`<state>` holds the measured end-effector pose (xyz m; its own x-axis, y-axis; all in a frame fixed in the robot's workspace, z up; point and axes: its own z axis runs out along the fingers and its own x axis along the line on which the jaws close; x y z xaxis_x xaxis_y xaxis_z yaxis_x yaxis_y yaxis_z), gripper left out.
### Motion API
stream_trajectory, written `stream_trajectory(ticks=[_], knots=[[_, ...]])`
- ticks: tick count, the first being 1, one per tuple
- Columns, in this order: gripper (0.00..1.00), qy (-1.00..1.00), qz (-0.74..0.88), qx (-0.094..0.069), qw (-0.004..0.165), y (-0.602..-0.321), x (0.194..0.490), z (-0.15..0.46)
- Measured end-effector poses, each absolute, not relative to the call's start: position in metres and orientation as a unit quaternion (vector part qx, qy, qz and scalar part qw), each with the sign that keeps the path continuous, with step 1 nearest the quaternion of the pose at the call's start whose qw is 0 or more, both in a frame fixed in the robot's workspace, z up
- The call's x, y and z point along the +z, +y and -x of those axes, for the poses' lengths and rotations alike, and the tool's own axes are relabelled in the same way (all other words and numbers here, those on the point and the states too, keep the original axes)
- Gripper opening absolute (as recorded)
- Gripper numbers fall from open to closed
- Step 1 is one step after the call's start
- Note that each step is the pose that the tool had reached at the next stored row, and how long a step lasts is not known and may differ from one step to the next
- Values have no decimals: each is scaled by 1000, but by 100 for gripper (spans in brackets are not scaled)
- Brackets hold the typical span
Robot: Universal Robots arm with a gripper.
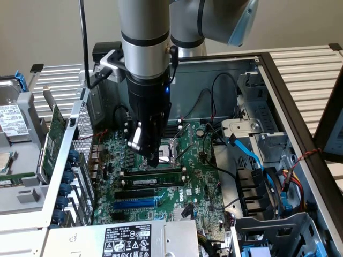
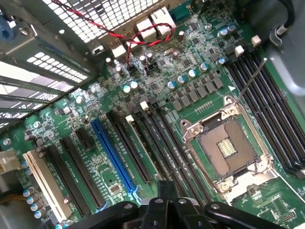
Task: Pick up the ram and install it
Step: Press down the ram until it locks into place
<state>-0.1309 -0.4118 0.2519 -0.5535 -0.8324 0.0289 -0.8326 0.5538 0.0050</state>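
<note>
One ram stick stands upright in a black slot of the motherboard (image 1: 198, 182). It (image 1: 155, 182) carries a white label strip, and empty black slots sit just behind it. My gripper (image 1: 154, 159) points straight down, shut, with nothing visible between its fingers. Its tip is over the empty slots behind the stick; I cannot tell whether they touch. In the wrist view the labelled ram (image 2: 143, 149) is seated in its slot, and my gripper (image 2: 166, 192) hovers over the slots beside it.
A blue slot (image 1: 134, 203) (image 2: 113, 151) lies in front of the stick and the open CPU socket (image 1: 170, 150) (image 2: 228, 148) behind it. A green expansion card (image 1: 53, 134) leans outside the case. Blue and black cables (image 1: 252, 155) crowd the exterior view's right. Red-black wires (image 2: 138, 33) run along the rear grille.
</note>
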Motion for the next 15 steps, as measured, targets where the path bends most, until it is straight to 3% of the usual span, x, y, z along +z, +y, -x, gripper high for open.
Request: stream_trajectory(ticks=[15], knots=[[10,-932,-362,3,14,-412,252,131]])
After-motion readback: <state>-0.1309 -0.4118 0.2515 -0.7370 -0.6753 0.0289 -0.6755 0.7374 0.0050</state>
